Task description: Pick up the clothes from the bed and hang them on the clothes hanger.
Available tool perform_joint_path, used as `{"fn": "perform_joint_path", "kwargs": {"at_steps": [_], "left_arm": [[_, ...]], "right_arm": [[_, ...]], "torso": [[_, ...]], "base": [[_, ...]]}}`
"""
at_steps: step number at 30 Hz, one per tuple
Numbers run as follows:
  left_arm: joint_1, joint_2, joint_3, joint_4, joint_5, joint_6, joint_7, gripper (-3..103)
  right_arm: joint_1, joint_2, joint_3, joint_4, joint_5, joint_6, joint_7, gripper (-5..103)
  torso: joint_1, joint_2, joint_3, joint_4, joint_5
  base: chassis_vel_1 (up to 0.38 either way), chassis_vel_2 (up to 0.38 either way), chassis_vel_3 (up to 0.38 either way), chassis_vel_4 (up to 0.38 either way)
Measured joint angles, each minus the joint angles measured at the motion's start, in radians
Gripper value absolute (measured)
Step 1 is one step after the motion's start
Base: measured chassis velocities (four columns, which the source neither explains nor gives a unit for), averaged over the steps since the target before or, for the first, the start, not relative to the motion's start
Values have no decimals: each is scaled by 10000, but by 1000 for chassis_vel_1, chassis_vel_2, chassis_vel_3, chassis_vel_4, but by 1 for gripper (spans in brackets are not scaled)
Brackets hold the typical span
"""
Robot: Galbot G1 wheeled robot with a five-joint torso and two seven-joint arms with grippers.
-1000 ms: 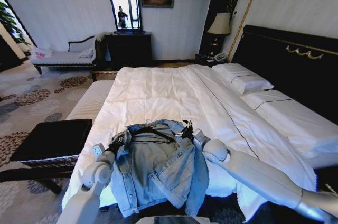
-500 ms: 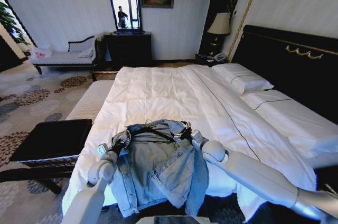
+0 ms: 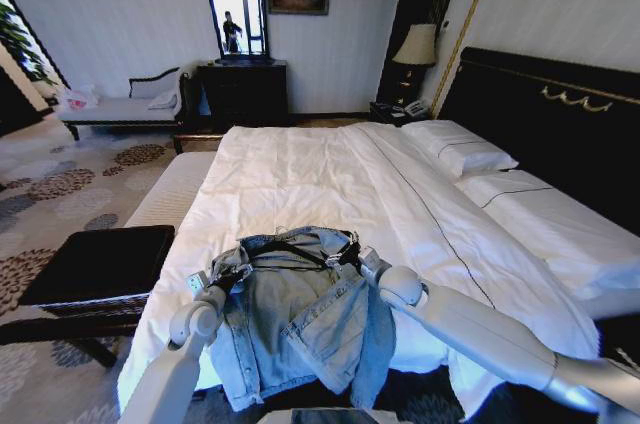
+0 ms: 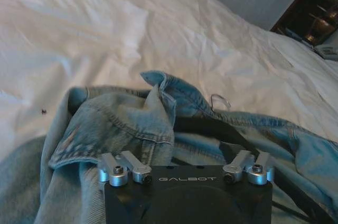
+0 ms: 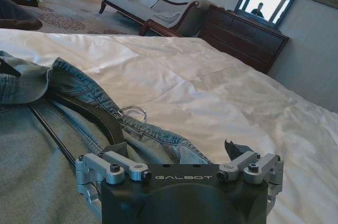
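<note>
Our left hand [image 3: 238,273] has moved down, open at the jacket's [image 3: 300,329] shoulder. The jacket hangs over the bed's [image 3: 300,184] near edge, already on the black hanger [image 3: 295,254]. Our right hand [image 3: 350,253] barely moved; we can't tell its grip.

Glossy white rounded arm shells with bulbous joints, left and right. Black wrist blocks lettered GALBOT in pale capitals. Left pincer [image 4: 186,152] and right pincer [image 5: 179,150] alike: silver metal finger links fastened with dark hex screws.
</note>
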Motion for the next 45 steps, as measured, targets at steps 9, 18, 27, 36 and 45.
{"fn": "perform_joint_path", "kwargs": {"at_steps": [9, 18, 27, 36, 45], "left_arm": [[249, -25, -34, -144, -319, 388, -181, 52], [284, -1, -102, -216, -459, 389, -160, 20], [371, 9, -113, -512, -458, 277, 166, 0], [-200, 371, -143, -1419, -1660, 1371, -2039, 6], [-1697, 796, -93, -1746, -5414, 2260, -5918, 32]], "right_arm": [[-10, -9, 14, -56, -17, 141, 4, 100], [-47, 101, 1, -212, -137, 321, 5, 100], [28, 137, -75, -382, -184, 498, 5, 100], [68, 167, -151, -481, -188, 532, 14, 100], [58, 330, -336, -574, -191, 530, 135, 100]], "torso": [[0, 0, 0, 0, 0], [0, 0, 0, 0, 0], [0, 0, 0, 0, 0], [0, 0, 0, 1, 2], [0, 0, 0, -1, 2]], "base": [[0, 0, 0, 0], [0, 0, 0, 0], [0, 0, 0, 0], [0, 0, 0, 0], [0, 0, 0, 0]]}}
